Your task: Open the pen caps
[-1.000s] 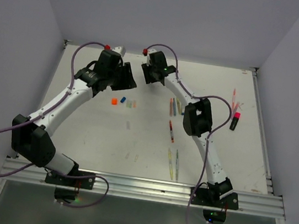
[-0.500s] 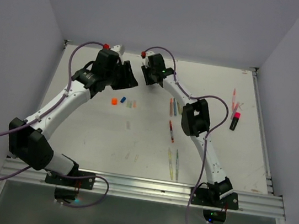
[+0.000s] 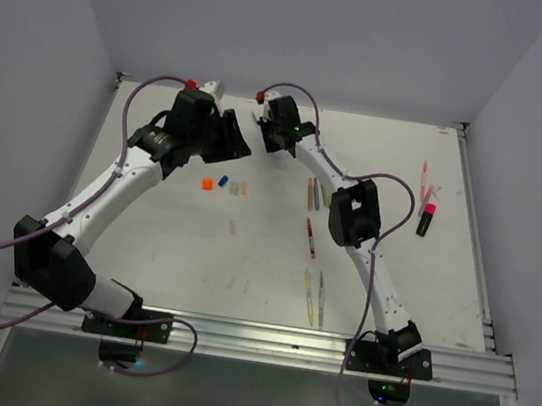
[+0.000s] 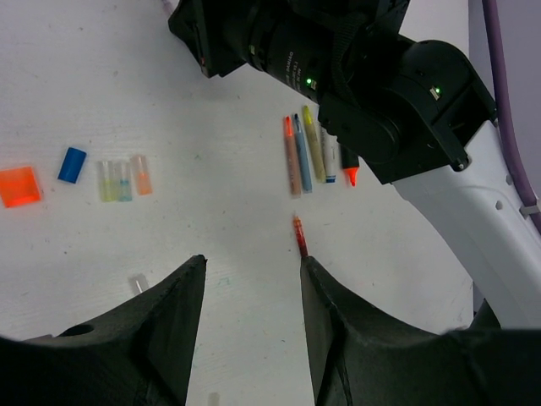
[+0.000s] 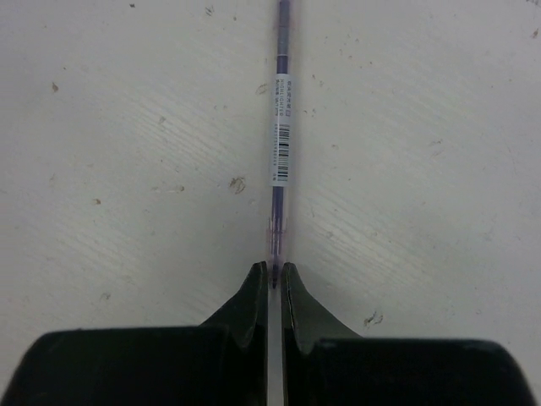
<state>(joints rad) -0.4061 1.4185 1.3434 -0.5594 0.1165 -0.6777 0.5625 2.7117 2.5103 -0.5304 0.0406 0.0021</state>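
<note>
Right gripper (image 5: 275, 271) pinches end of slim clear-bodied pen with barcode label (image 5: 280, 135); pen points away over white bench (image 5: 127, 169). Left gripper (image 4: 252, 266) spread, holding nothing, above bench. Loose in row: square orange plastic cap (image 4: 19, 186), short blue plastic cap (image 4: 73, 164), pale clear plastic caps (image 4: 118, 180).

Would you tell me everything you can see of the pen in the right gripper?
The pen is slim, its clear plastic-looking barrel showing a dark purple core, with a white barcode label around its middle. It points away from the right wrist camera over the table, its far end cut off by the frame. The right gripper has its jaws shut on the near end.
</note>
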